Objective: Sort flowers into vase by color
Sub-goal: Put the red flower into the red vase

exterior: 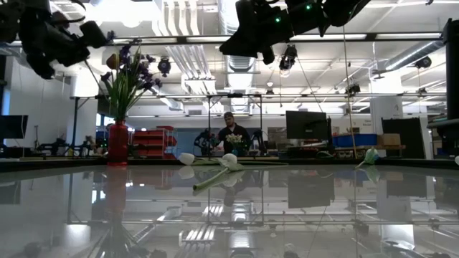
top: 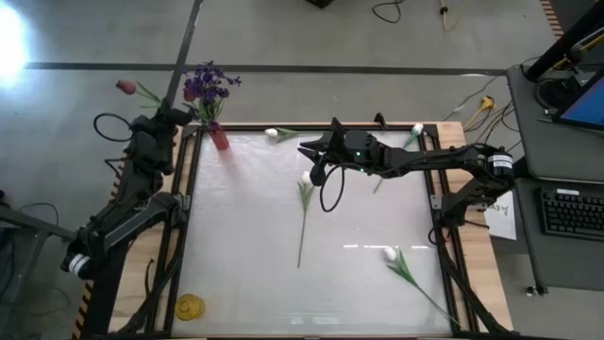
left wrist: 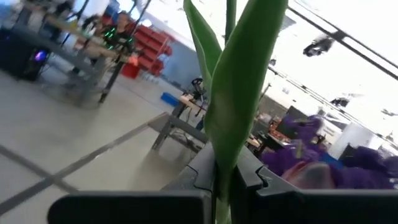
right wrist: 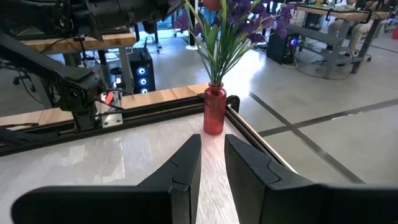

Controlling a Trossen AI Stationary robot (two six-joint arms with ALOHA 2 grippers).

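A red vase (top: 219, 140) stands at the table's far left corner and holds the purple blossoms (top: 209, 83). It also shows in the low view (exterior: 117, 143) and the right wrist view (right wrist: 214, 109). My left gripper (top: 175, 115) hovers just left of the vase, shut on the dark red tulip (top: 125, 87). My right gripper (top: 316, 156) is nearly shut and empty, high above a white tulip (top: 305, 179) that lies flat at mid table. Three more white tulips lie flat: far middle (top: 272, 133), far right (top: 416, 129) and near right (top: 391, 253). My left gripper pinches the red tulip's green stem and leaf (left wrist: 225, 163) between its two fingers, which lie across the stem. The tulip is lifted clear of the table. Its bloom (exterior: 112, 61) sticks out beyond the fingers beside the purple blossoms, pointing away from the table's far left corner.
A yellow object (top: 190, 306) lies at the near left corner. Black frame rails (top: 179, 217) run along the table's sides. A desk with a keyboard (top: 571, 210) stands off to the right. A person (exterior: 231, 133) sits in the room beyond the far edge.
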